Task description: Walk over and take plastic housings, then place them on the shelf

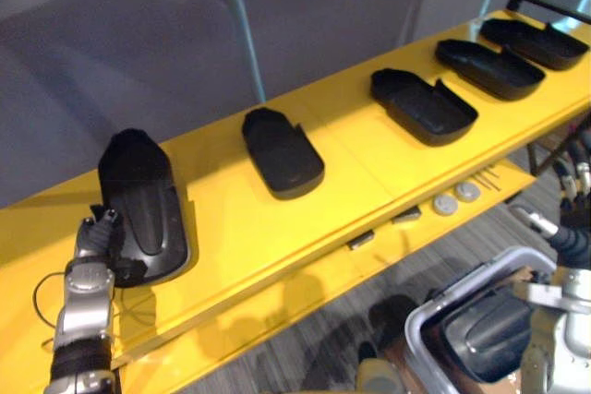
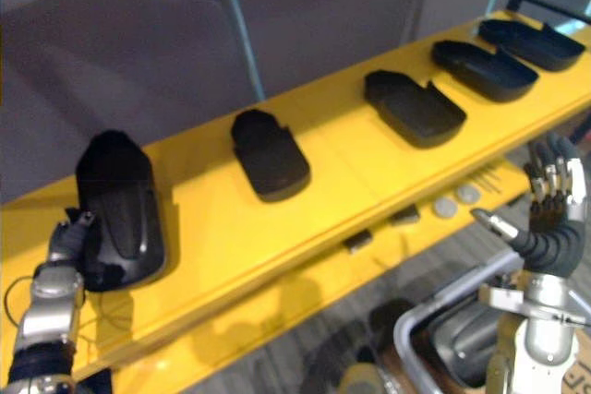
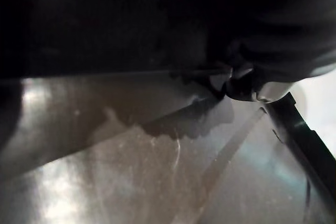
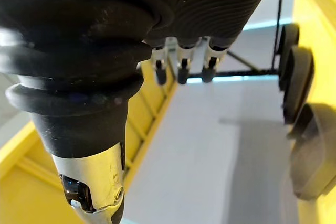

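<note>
At the far left, the left hand (image 1: 97, 232) lies against the near edge of a glossy black plastic housing (image 1: 143, 200) that has its far end raised off the long yellow shelf (image 1: 231, 237). Its wrist view is too dark to read, so I cannot tell whether the hand grips that housing. To the right, apart from it, a second black housing (image 1: 282, 154) lies hollow side up. Further along the shelf, three more lie with the hollow side up and spaced apart: the third housing (image 1: 423, 105), the fourth housing (image 1: 489, 68) and the fifth housing (image 1: 536, 43). Two small grey discs (image 1: 457, 197) lie on the shelf's lower ledge. At lower right, a grey bin (image 1: 441, 297) holds what looks like another dark housing (image 1: 480, 334). Beside the bin, the right hand (image 2: 554, 193) is raised with its fingers loosely spread, holding nothing.
</note>
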You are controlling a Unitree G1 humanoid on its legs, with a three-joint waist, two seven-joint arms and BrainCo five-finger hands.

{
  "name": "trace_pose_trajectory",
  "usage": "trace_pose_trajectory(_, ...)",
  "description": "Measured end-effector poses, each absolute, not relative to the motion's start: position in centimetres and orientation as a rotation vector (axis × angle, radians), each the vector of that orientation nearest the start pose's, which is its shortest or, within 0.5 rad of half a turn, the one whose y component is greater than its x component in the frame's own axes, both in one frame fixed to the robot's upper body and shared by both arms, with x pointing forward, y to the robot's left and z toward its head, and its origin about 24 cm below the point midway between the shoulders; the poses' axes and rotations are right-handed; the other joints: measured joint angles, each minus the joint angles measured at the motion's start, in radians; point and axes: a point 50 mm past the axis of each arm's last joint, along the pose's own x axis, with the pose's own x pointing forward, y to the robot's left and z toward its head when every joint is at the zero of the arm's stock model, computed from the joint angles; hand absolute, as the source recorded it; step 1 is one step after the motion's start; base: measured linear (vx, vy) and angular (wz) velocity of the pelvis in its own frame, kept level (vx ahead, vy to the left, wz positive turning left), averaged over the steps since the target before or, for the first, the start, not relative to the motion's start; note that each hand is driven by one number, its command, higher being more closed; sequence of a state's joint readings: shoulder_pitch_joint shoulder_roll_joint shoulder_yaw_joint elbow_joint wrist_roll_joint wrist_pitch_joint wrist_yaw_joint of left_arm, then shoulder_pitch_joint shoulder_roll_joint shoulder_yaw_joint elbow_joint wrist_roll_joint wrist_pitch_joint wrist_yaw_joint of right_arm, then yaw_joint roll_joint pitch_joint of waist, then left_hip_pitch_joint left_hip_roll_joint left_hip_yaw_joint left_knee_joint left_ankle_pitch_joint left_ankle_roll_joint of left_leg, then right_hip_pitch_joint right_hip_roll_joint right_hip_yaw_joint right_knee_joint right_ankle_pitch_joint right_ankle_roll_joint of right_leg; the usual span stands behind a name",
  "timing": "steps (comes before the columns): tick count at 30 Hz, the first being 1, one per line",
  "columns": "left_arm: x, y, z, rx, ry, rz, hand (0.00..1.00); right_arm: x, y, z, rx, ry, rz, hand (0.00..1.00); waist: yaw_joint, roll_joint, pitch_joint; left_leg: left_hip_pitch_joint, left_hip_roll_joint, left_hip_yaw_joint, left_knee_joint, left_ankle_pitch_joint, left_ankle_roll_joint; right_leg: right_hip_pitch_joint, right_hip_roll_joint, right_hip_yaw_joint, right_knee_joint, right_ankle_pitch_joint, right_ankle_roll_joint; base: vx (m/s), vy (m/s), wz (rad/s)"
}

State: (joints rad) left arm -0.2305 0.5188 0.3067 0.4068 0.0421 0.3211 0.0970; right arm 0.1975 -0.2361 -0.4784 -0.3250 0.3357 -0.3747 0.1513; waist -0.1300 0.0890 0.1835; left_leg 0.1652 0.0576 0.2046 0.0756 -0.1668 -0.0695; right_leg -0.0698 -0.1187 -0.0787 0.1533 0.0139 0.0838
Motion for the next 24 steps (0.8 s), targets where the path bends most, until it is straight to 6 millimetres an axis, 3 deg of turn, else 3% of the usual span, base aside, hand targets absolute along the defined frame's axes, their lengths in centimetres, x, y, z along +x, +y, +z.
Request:
trace_pose_trajectory(6,28.3,35.0,5.8,0.360,0.479,0.566,1.00,17.6,-27.4,13.7,-0.128,-0.588,-0.194,0.00,-0.049,0.008,0.004,0.012,0.001,0.012,-0.014,0.004,0.002,-0.001,0.002,0.012,0.000,-0.002,-0.003,-0.01,0.009,-0.07)
trace_pose_trajectory(16,26.5,36.2,2.6,0.330,0.773,0.636,1.00,17.8,-27.0,13.0,-0.098,-0.539,-0.156,0.00,-0.061,0.018,0.012,0.010,0.003,0.025,-0.012,0.004,0.002,-0.017,0.006,0.028,0.019,-0.003,-0.003,0.00,0.002,-0.04)
trace_pose_trajectory(24,25.7,37.8,3.4,0.406,0.805,0.691,1.00,17.9,-27.0,13.0,-0.100,-0.526,-0.148,0.00,-0.065,0.022,0.050,0.009,-0.002,0.022,0.002,-0.004,0.011,-0.018,-0.004,0.028,0.043,-0.019,-0.001,-0.02,0.000,0.01)
